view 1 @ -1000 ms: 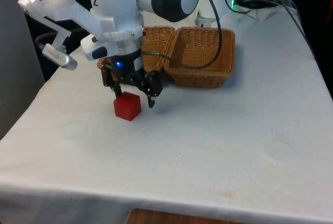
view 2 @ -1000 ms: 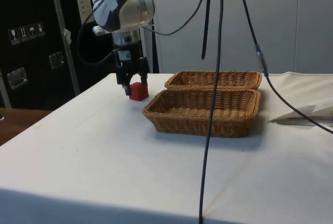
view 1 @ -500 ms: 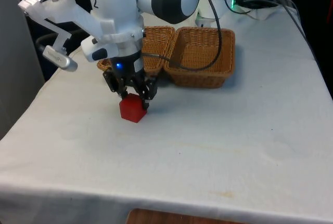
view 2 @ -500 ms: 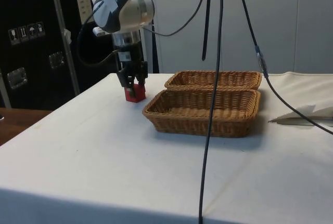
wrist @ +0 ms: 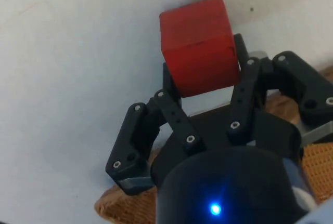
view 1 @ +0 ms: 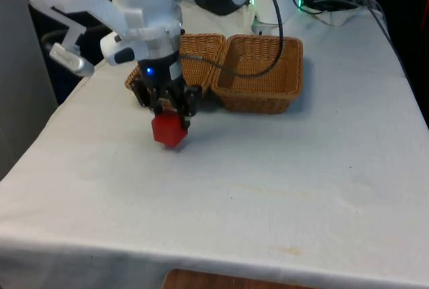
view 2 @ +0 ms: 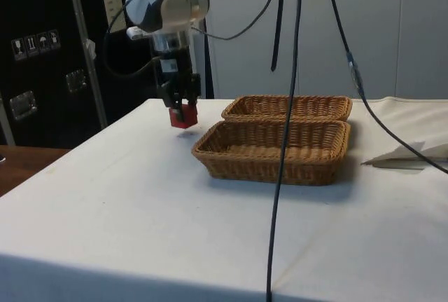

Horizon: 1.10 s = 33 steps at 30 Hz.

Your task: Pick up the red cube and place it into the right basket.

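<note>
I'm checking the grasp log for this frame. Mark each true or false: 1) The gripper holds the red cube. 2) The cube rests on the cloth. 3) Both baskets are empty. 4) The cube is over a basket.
1) True: the gripper is shut on the red cube.
2) False: the side view shows it lifted clear of the cloth.
3) True: the two baskets hold nothing.
4) False: it hangs above the cloth, beside them.

Front and side cameras share the two woven wicker baskets (view 1: 258, 74) (view 2: 274, 139) from perpendicular angles, while the wrist camera looks closely down.
</note>
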Each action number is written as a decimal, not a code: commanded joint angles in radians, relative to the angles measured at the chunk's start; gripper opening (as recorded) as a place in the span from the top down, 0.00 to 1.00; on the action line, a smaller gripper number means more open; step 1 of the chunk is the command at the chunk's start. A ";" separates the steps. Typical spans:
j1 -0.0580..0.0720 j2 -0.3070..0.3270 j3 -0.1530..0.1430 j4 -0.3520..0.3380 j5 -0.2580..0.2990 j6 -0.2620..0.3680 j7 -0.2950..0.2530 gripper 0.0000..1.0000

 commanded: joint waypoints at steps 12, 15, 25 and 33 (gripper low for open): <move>0.043 -0.165 -0.027 -0.149 -0.074 -0.007 -0.005 0.96; 0.049 -0.201 -0.030 -0.177 -0.093 -0.010 -0.003 0.96; 0.062 -0.316 -0.037 -0.253 -0.162 -0.021 0.006 0.96; 0.073 -0.411 -0.044 -0.319 -0.230 -0.028 0.009 0.96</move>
